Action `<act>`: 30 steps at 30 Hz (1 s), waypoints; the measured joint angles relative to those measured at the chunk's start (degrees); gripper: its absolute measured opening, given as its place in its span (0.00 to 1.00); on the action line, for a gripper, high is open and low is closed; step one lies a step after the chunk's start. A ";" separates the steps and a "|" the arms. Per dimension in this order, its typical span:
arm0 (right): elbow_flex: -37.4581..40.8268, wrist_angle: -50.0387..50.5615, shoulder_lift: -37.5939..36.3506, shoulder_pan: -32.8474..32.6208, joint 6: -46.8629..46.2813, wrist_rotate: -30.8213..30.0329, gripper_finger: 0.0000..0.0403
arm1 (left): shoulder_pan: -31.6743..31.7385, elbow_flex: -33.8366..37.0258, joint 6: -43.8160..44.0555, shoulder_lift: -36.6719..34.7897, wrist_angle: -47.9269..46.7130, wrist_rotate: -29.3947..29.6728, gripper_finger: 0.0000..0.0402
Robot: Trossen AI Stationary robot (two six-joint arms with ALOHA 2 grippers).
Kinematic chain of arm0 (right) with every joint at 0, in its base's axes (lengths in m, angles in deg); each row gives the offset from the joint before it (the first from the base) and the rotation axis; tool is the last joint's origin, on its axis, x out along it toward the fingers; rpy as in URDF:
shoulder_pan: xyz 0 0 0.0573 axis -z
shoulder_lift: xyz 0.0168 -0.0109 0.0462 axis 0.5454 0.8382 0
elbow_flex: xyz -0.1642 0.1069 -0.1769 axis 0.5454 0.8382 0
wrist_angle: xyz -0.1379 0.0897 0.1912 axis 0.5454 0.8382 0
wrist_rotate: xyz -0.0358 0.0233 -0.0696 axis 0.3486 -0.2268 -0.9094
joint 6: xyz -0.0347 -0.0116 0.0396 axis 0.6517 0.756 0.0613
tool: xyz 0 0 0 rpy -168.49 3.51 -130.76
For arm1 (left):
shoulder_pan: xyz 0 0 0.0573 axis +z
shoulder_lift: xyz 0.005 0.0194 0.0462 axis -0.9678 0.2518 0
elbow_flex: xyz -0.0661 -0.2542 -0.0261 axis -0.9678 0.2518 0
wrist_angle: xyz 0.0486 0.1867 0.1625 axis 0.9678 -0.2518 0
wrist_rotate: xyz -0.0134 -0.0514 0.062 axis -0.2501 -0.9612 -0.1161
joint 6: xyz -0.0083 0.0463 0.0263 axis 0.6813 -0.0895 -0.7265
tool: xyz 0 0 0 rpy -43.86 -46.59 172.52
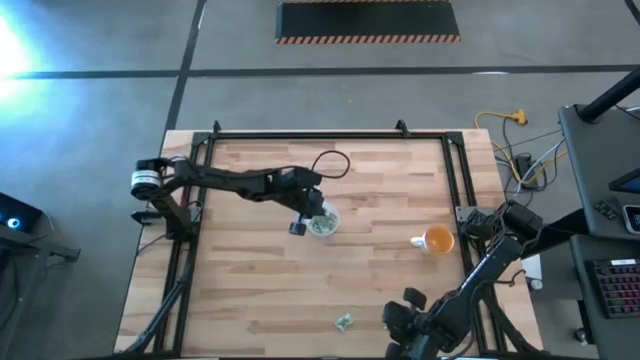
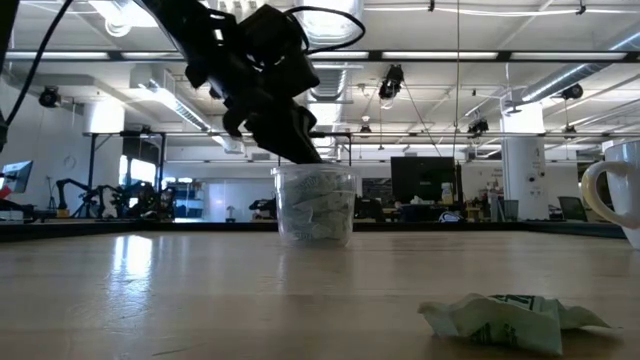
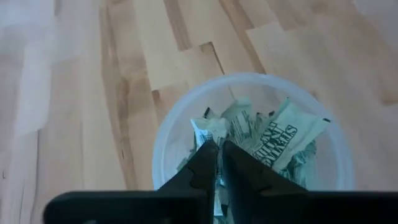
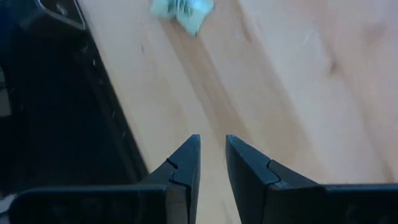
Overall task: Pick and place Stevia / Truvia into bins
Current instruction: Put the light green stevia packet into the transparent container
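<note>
The bin, a translucent white cup [image 1: 324, 222] [image 2: 315, 205] [image 3: 168, 143], stands mid-table with several green-and-white Stevia packets [image 3: 273, 140] inside. My left gripper [image 1: 298, 226] [image 2: 300, 150] [image 3: 216, 148] slants down over the cup's rim, shut on one crumpled packet [image 3: 208, 127]. One more crumpled packet [image 1: 344, 321] [image 2: 510, 320] [image 4: 182, 11] lies flat on the wood near the front edge. My right gripper [image 1: 395, 320] [image 4: 212, 146] hovers open to the right of that packet, with nothing between its fingers. My left gripper pinches a crumpled packet between its two fingertips [image 3: 205, 158]. The packet's free end [image 3: 205, 127] sticks out past the tips above the packets in the cup. The fingers slant down from the table's left. I cannot tell whether this packet touches those below it.
An orange cup with a handle [image 1: 437, 240] [image 2: 615, 195] stands to the right of the bin. A dark metal frame [image 1: 460, 170] runs along the table's edges. Bare wood lies between the bin and the loose packet.
</note>
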 joint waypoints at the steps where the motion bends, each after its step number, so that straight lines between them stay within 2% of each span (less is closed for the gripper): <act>1: 0.04 0.00 0.00 -0.10 -1.04 1.64 0.17 | 0.00 0.00 0.14 -0.27 -0.40 0.00 0.05; 7: 0.07 0.02 0.00 -1.97 -12.01 9.40 0.17 | -0.01 -0.01 0.39 -1.01 -0.41 0.15 0.23; 12: 0.15 4.40 0.00 -4.04 -20.03 10.13 0.17 | -0.02 0.00 0.78 -2.35 -0.65 0.38 0.39; 16: 1.36 7.06 0.00 -5.42 -24.78 10.14 0.17 | -0.13 0.00 0.96 -4.91 -2.85 0.37 0.47; 20: 2.98 6.43 0.00 -5.89 -26.56 10.37 0.17 | -0.22 0.04 3.07 -8.59 -6.54 0.37 0.51; 30: 5.60 6.22 0.07 -5.86 -27.30 10.83 0.17 | -2.75 0.37 5.27 -18.64 -13.08 0.33 0.52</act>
